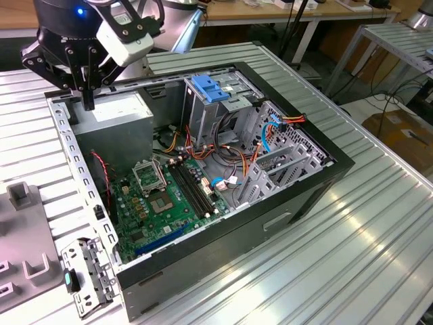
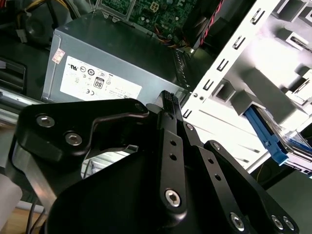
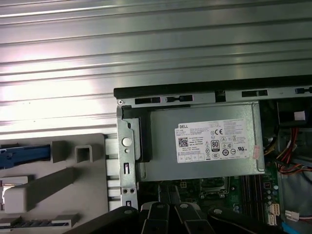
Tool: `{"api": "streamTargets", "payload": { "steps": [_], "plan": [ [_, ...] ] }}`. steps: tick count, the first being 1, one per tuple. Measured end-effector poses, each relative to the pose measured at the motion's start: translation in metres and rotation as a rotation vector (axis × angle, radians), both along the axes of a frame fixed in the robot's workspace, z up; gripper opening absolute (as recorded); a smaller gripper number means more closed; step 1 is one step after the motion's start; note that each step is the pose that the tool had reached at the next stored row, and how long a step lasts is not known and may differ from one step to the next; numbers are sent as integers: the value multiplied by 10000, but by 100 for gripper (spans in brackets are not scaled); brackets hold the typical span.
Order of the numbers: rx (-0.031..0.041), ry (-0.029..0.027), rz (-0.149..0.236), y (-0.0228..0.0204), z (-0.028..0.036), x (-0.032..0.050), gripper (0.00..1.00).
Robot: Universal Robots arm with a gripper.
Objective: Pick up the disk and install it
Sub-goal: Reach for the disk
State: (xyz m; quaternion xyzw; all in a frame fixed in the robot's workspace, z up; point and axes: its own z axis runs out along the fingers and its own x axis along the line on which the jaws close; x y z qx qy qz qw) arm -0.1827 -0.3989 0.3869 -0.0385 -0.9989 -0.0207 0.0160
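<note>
The disk lies in a grey fixture [image 3: 73,175] beside the case. I see its blue side rail [image 3: 24,152] and a bit of white label in the first wrist view, and the blue rail [image 2: 265,139] in the second wrist view. My gripper [image 1: 88,103] hangs over the case's back corner at the exterior view's left, just above the grey power supply box [image 1: 115,115]. Its black fingers [image 2: 168,105] are shut with nothing between them. The disk sits off to the side of the gripper, apart from it.
The open computer case [image 1: 223,230] lies on a ribbed metal table [image 1: 352,257]. Inside are the green motherboard [image 1: 162,196], loose cables, and a tall metal drive cage with a blue handle [image 1: 208,88]. A perforated case wall [image 1: 74,169] separates the power supply from the fixture.
</note>
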Motion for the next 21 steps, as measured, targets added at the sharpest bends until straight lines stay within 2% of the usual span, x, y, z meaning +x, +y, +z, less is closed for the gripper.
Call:
{"api": "streamTargets", "payload": {
  "steps": [21],
  "plan": [
    [0,70,0,0,-14,-119,11]
  ]
}}
